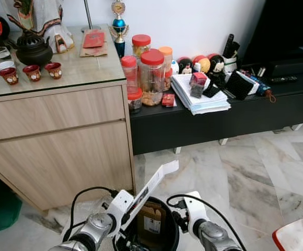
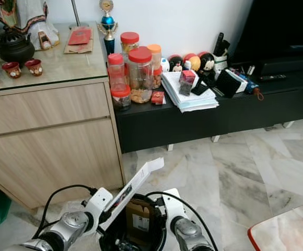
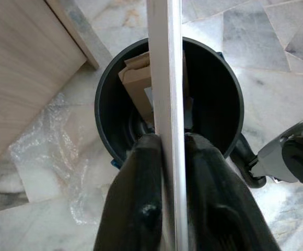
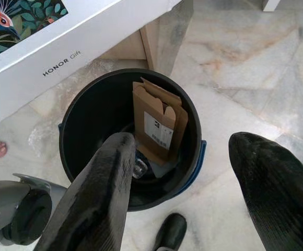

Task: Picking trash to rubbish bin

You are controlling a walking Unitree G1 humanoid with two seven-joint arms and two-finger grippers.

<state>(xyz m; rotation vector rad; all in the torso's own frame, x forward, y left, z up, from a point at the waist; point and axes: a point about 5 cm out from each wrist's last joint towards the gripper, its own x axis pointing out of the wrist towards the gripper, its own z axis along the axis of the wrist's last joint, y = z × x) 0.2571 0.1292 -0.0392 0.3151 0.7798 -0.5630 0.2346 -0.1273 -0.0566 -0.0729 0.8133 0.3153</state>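
Left wrist view: flat box point(image 3: 166, 78), clamped edge-on, slants up over bin point(image 3: 219, 104).

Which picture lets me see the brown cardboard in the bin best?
The right wrist view: it looks straight down into the black bin, so the brown cardboard and its label show whole. In the left wrist view the white box, pinched in the left hand, hides most of it. The eye views show it small.

Silver arms point(image 1: 96, 227), looping black cables point(image 1: 81, 196), black pincer fingers point(image 4: 94, 201)
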